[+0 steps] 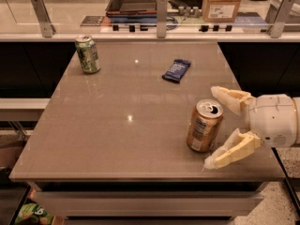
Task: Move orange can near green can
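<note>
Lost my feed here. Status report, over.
Gripper open, fingertips at orange-gold aluminium can, near right of table. Green patterned aluminium can far left corner. Dark blue flat wrapper beside the path, not blocking.
</note>
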{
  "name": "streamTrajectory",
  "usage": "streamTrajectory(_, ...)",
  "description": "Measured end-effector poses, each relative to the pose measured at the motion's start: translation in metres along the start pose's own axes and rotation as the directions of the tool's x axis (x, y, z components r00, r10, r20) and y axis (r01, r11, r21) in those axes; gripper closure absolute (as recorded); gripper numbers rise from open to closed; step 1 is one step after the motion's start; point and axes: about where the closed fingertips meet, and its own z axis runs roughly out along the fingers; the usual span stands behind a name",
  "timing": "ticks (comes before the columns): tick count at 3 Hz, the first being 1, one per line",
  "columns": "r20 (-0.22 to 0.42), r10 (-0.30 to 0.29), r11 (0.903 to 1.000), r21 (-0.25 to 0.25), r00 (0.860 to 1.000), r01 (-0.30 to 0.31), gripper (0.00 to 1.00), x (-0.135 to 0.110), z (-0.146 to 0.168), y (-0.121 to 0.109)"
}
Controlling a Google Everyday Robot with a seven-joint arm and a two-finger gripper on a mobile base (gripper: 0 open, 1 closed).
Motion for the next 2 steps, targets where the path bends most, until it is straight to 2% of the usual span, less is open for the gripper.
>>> streamTrajectory(1,0.09,0.005,0.9999,-0.012,0.996,-0.004,0.0,-0.004,0.018,0.008)
streamTrajectory(2,0.143,0.011,0.9995,-0.031,0.99,-0.006,0.0,0.004,0.044,0.002)
